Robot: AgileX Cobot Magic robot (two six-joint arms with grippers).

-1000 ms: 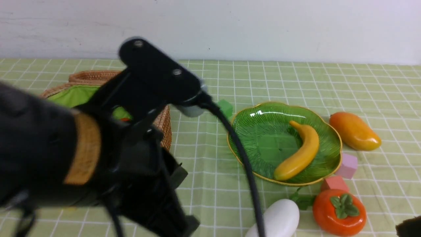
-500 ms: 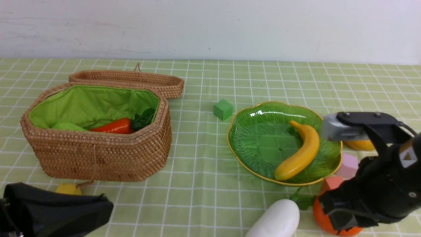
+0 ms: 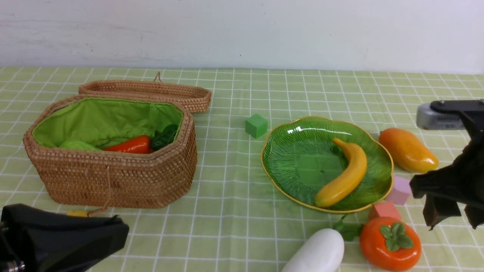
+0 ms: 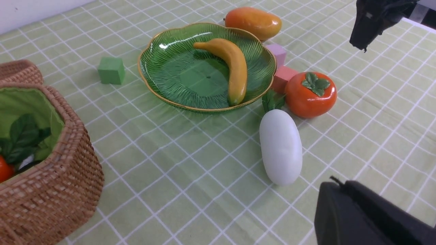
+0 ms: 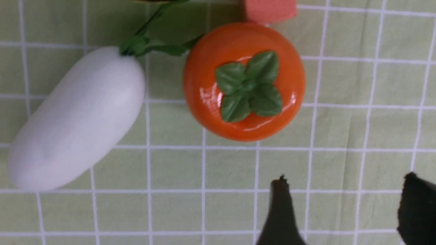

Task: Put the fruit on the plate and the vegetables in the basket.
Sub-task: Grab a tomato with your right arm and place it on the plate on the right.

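Carefully centre your right gripper (image 3: 455, 221), jaws wide and empty, over the glossy round orange-red persimmon (image 3: 390, 243) with green leaf cap, just beside the white oval radish (image 3: 315, 253), before closing across its widest part.

Banana (image 3: 346, 172) on plate (image 3: 298, 151) (basket (image 3: 113, 177) well left).

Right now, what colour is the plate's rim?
Thin gold, around the green plate; clearest in the left wrist view.

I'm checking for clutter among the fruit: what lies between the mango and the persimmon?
Two small cubes: a pink cube nearer the mango, a salmon cube by the persimmon. The front view shows it.
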